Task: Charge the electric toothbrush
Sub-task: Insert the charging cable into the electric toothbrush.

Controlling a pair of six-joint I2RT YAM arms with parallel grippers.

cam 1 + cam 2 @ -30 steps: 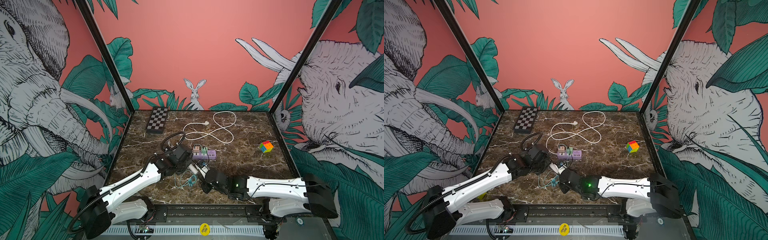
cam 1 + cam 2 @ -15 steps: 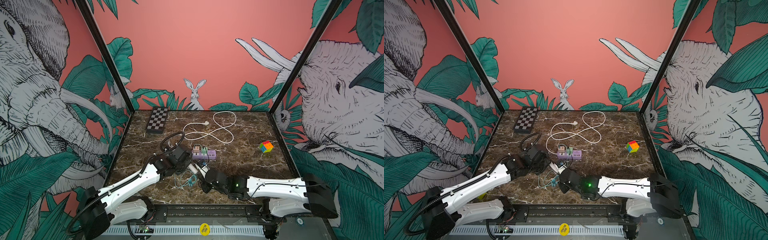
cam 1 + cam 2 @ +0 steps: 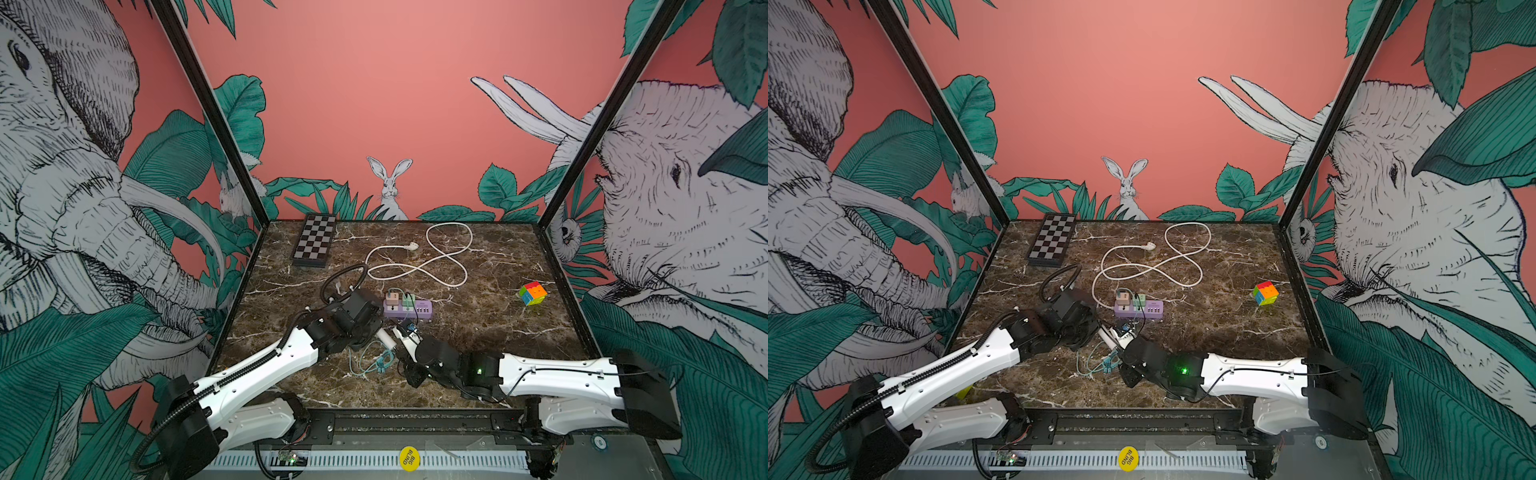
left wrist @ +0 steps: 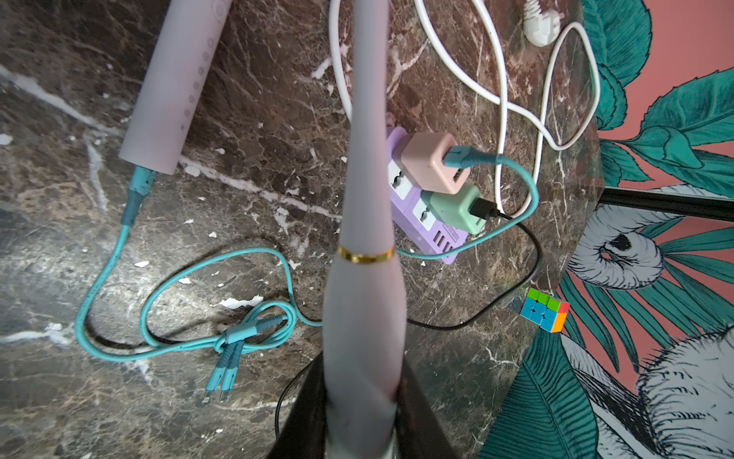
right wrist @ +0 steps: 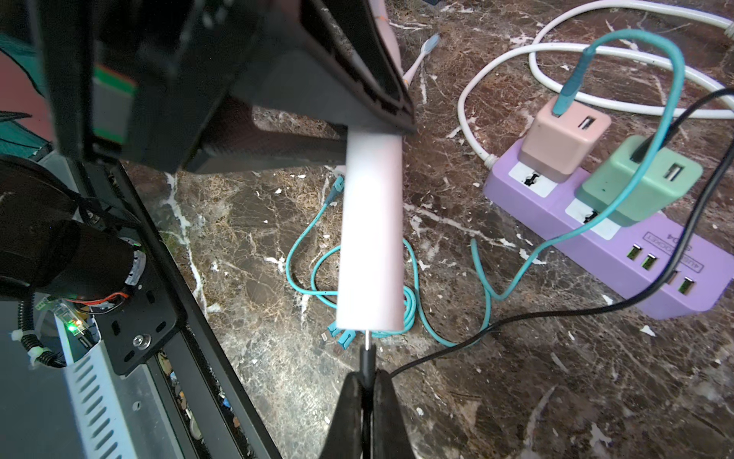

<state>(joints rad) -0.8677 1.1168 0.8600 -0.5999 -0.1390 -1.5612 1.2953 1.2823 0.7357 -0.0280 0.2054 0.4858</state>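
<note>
Right tool (image 5: 367, 379) tight around black plug (image 5: 367, 359)

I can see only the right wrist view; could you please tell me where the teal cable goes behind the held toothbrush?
Observer: In the left wrist view, the teal cable is plugged into the base of a second pink handle lying on the table.
Operator: Thank you. Is the power strip itself plugged in anywhere?
Observer: No; in both top views its plug lies loose on the table.
Operator: Where does the left gripper grip the toothbrush?
Observer: On the thick body, short of its gold ring.
</note>
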